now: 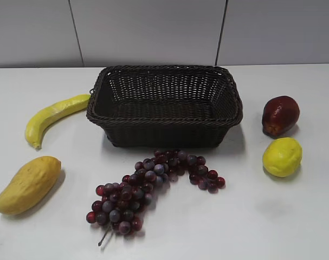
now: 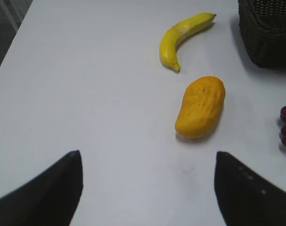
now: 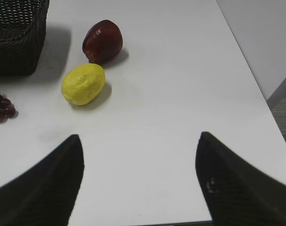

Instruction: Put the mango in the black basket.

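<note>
Starting out, my left end effector (image 2: 147, 188) hangs spread near the mango (image 2: 200, 107); next I reach, pinch, then carry it right to the black basket (image 1: 164, 105).

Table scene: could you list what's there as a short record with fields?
basket: table's far middle, nothing visible inside
mango: near left, on table
banana: left of basket
grapes: in front of basket
apple: right of basket
lemon: in front of apple
left gripper: open, holding nothing
right gripper: open, holding nothing
</note>
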### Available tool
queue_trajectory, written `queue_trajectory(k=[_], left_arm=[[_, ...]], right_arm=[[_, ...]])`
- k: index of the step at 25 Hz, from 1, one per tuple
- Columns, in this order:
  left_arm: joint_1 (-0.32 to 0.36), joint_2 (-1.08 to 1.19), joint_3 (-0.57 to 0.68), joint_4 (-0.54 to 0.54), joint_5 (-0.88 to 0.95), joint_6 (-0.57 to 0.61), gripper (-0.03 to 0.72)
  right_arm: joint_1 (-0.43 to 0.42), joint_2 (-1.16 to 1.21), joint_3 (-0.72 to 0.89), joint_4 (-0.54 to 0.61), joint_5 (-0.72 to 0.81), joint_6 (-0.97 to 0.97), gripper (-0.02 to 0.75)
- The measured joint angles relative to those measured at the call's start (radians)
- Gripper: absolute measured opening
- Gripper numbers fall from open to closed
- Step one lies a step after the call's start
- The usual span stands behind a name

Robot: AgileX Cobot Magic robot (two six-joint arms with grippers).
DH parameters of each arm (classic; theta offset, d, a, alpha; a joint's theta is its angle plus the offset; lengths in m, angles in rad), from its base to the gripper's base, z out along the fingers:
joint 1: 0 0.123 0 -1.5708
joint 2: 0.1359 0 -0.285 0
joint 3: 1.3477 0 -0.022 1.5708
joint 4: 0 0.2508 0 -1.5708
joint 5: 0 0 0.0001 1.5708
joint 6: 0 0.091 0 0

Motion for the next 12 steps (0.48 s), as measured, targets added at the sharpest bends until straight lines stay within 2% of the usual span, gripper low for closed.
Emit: queue_trajectory(k=[12], left_arm=[[0.000,0.000,0.000,0.000,0.000,0.000,0.643]], right_arm=[[0.000,0.000,0.000,0.000,0.000,0.000,0.570]])
